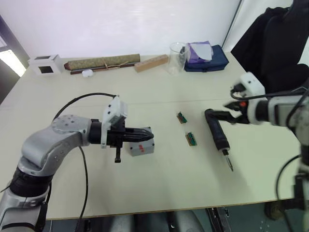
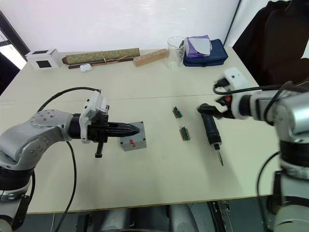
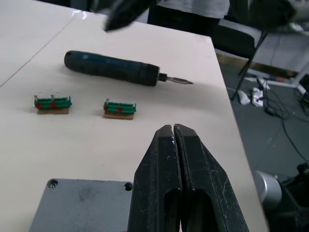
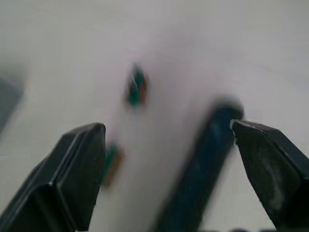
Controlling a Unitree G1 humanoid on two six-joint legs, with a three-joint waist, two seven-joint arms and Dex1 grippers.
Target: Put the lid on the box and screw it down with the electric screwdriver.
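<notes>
In the left eye view, the table (image 1: 159,179) fills most of the frame. Left of centre, the left gripper (image 1: 145,133) lies level with its black fingers pressed together, their tips over the box (image 1: 141,146), which sits with the lid (image 1: 140,148) on top of it. Right of centre, the electric screwdriver (image 1: 217,134) lies flat, bit pointing toward the lower right. The right gripper (image 1: 225,114) hangs at its blunt upper end with fingers spread (whether they touch the tool is unclear). Between box and screwdriver lie two small green connector pieces (image 1: 191,138), one above the other. Along the top edge stand a white cube (image 1: 45,64), a rolled olive mat (image 1: 101,63), a wooden block (image 1: 150,63), a clear cup (image 1: 177,57) and a dark blue pouch (image 1: 207,59).

The right eye view shows the same layout, with the closed left fingers reaching onto the grey lid near centre-left.

In the left wrist view, the two black fingers (image 3: 159,183) rise from the bottom, clenched on nothing, beside a corner of the lid at lower left with its screw holes visible. The green pieces sit mid-left; the screwdriver lies across the upper part.

In the right wrist view (blurred), the fingers (image 4: 77,169) stand wide apart, the screwdriver's dark blue body between them, nearer the right one.
</notes>
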